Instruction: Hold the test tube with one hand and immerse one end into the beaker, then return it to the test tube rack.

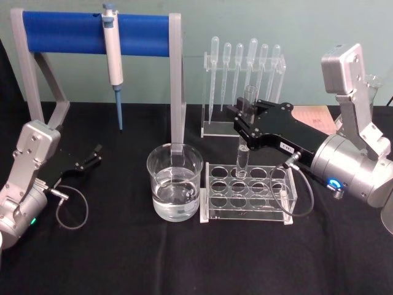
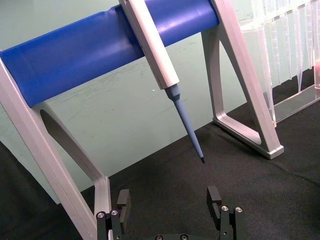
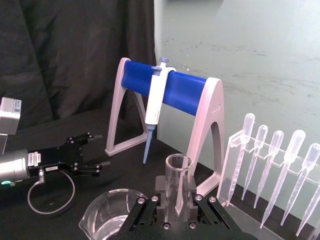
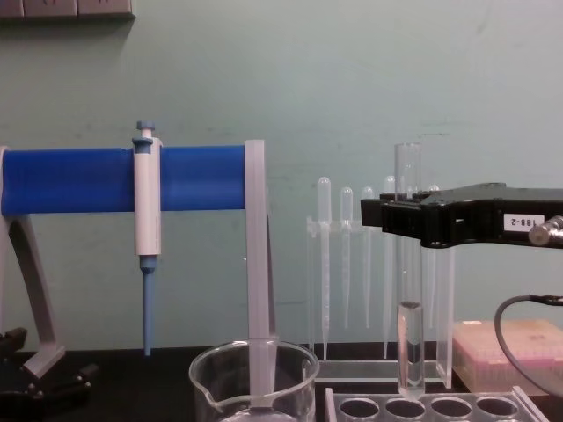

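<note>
Black cloth (image 1: 123,258) covers the surface, and a pale green wall (image 4: 352,88) closes the room behind it. We take the clear test tube rack (image 1: 249,192) as our mark. Just beside it, on its left, stands the beaker (image 1: 174,184), with clear liquid in its lower part. Behind the rack stands a clear holder (image 1: 212,126) of plastic transfer pipettes (image 1: 252,61). Behind and to the left of the rack is a grey stand (image 1: 176,80) with a blue bar (image 1: 67,32), and a micropipette (image 1: 112,61) hangs from the bar.

The right arm reaches in from the right of the rack, its silver wrist (image 1: 344,169) low. The flat black right gripper (image 1: 244,126) is level above the rack's back row. Its jaws are clenched on the test tube (image 1: 242,161), which stands upright. The tube's rim is above the gripper and its rounded bottom is at a back-row hole; we cannot tell whether the bottom has entered the hole. The left gripper (image 1: 95,153) rests well to the left of the rack, near the surface, its jaws released and spread apart.
</note>
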You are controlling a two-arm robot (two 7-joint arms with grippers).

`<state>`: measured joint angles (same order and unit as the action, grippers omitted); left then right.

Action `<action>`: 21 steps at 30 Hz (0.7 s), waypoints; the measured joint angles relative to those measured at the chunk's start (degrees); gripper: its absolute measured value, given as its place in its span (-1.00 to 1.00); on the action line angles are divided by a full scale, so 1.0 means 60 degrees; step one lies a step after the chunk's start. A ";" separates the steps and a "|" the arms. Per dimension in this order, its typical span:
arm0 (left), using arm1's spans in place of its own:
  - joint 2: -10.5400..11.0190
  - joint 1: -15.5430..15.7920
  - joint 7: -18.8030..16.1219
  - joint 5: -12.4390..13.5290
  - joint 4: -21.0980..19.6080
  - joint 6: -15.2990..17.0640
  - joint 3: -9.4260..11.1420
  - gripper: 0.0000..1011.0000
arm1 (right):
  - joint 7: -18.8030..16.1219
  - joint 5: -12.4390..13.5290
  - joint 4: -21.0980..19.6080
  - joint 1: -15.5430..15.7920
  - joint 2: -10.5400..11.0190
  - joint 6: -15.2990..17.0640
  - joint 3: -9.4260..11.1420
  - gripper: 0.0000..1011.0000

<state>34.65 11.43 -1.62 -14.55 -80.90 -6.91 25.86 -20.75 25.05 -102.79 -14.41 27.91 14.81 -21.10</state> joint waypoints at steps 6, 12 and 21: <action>0.0000 0.0000 0.0000 0.0000 0.0000 0.0000 0.0000 0.98 | 0.0000 0.0000 0.0000 0.0000 0.0000 0.0000 0.0000 -0.55; 0.0000 0.0000 0.0000 0.0000 0.0000 0.0000 0.0000 0.98 | 0.0000 0.0000 0.0001 0.0001 0.0000 0.0000 0.0000 -0.55; 0.0000 0.0000 0.0000 0.0000 0.0000 0.0000 0.0000 0.98 | 0.0000 0.0000 0.0000 0.0001 0.0000 0.0000 0.0000 -0.55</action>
<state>34.64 11.43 -1.62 -14.55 -80.90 -6.91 25.86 -20.75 25.05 -102.79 -14.41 27.91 14.81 -21.10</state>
